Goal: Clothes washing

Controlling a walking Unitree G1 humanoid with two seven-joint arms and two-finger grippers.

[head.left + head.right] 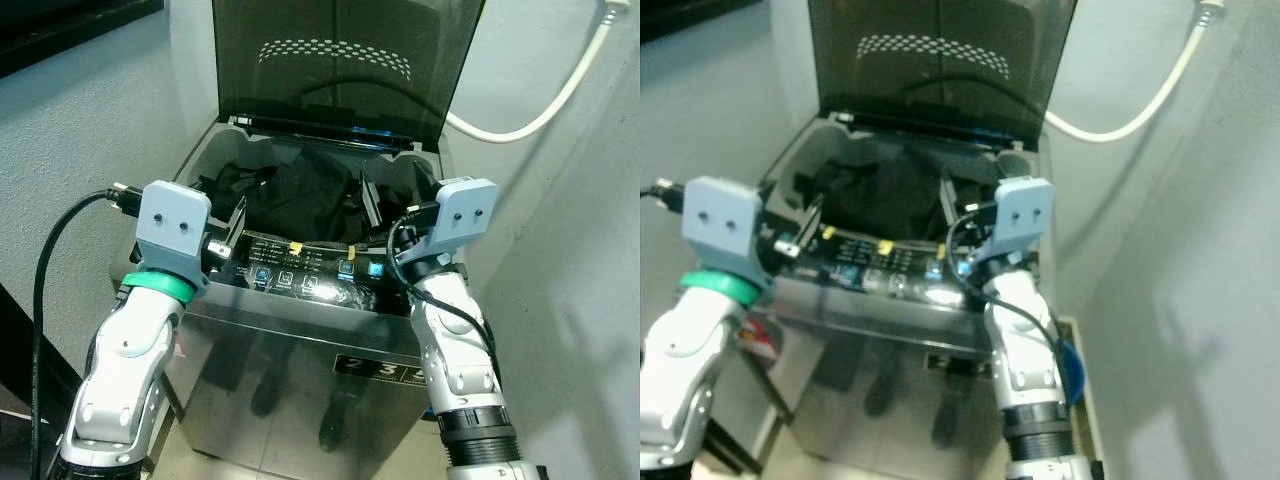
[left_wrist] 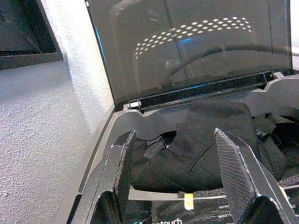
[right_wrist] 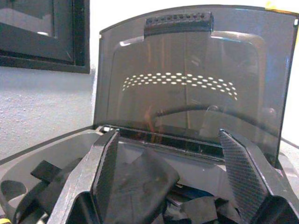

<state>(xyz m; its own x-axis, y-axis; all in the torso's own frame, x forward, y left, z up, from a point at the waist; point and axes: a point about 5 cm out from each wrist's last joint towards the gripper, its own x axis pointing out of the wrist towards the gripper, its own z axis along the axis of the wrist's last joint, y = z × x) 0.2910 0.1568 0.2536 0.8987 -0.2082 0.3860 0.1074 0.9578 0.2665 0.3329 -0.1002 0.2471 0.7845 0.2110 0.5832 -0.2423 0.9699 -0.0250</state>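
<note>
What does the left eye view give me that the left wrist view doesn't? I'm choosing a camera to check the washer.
Left eye only: both arms, the left gripper and right gripper over the washer's front edge, its lit control panel, steel front and a white hose.

Left wrist only: a close look between its open fingers.

Both: the raised lid, dark clothes in the tub and a dark frame on the wall.

A thick white hose (image 1: 560,95) curving across the rough grey plaster wall (image 1: 90,120) — a dark black-framed panel (image 3: 42,32) mounted on that wall
</note>
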